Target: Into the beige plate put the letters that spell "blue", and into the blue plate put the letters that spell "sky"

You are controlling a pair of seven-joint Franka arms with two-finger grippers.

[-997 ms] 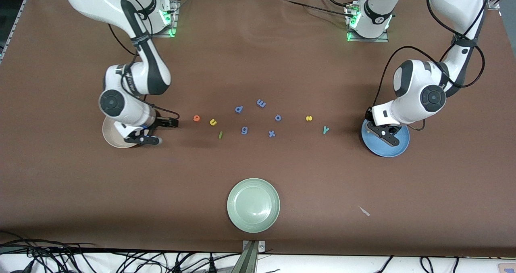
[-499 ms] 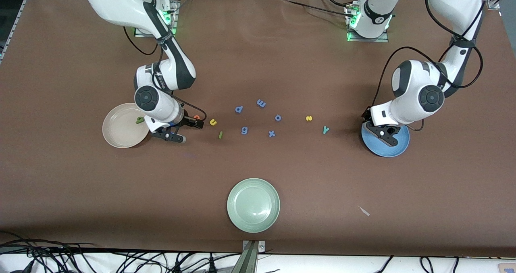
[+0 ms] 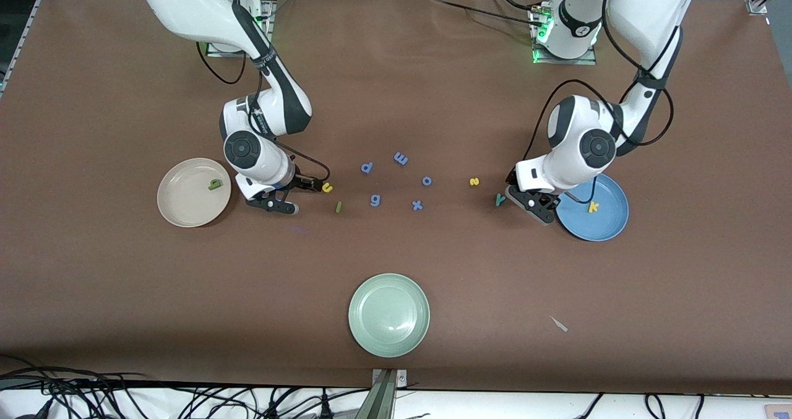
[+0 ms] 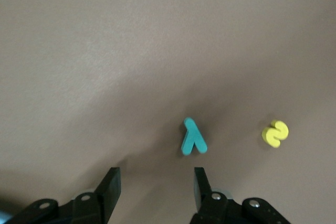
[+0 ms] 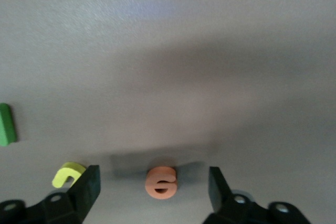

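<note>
The beige plate (image 3: 179,205) holds the dark green b (image 3: 215,185). My right gripper (image 3: 294,194) (image 5: 154,177) is low over the table beside it, open, and the orange e (image 5: 161,182) lies between its fingers; the e is hidden in the front view. The yellow u (image 3: 327,187) (image 5: 68,174) and the green l (image 3: 338,207) (image 5: 5,124) lie close by. The blue plate (image 3: 603,227) holds the yellow k (image 3: 593,207). My left gripper (image 3: 527,203) (image 4: 155,179) is open and empty beside that plate. The teal y (image 3: 500,200) (image 4: 193,137) lies just past its fingertips, with the yellow s (image 3: 474,181) (image 4: 275,133) farther on.
Several periwinkle letters lie mid-table: d (image 3: 366,168), m (image 3: 401,158), o (image 3: 427,181), g (image 3: 375,200), x (image 3: 417,205). A pale green plate (image 3: 388,314) stands nearer the front camera. A small white scrap (image 3: 560,324) lies toward the left arm's end.
The right gripper went from over the beige plate to the orange e, leaving the b in the plate. The left gripper opened, left the k in the blue plate and moved toward the y.
</note>
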